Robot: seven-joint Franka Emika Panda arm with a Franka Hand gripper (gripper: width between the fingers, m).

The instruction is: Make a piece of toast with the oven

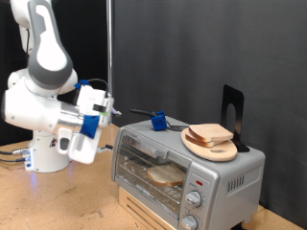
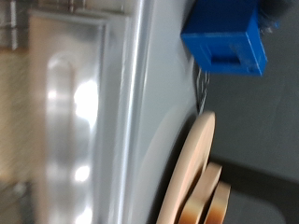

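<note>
So the silver toaster oven (image 1: 187, 163) is sitting on a pale wooden box on the desk (image 1: 58, 201), toward the exterior view's right, with its glass door shut and two round knobs stacked at its right end, plus a little red mark just above them. Through the glass you can see one piece of toast (image 1: 165, 173) lying flat on the wire rack inside. Up on the oven's roof there's a round wooden plate (image 1: 209, 146) at the right end, and two more slices of bread (image 1: 211, 133) rest on that. Just left of the plate, also on the roof, is a small blue block (image 1: 158, 121) with a thin dark rod poking out to the left. The white Panda arm is off to the exterior view's left, and its gripper (image 1: 106, 107) hangs in the air near the oven's upper left corner, not touching anything. The jaws are spread wide open. The wrist view is a blurry close-up of the oven's metal side (image 2: 112, 112), the blue block (image 2: 224, 37) and the plate's edge (image 2: 192, 168).
</note>
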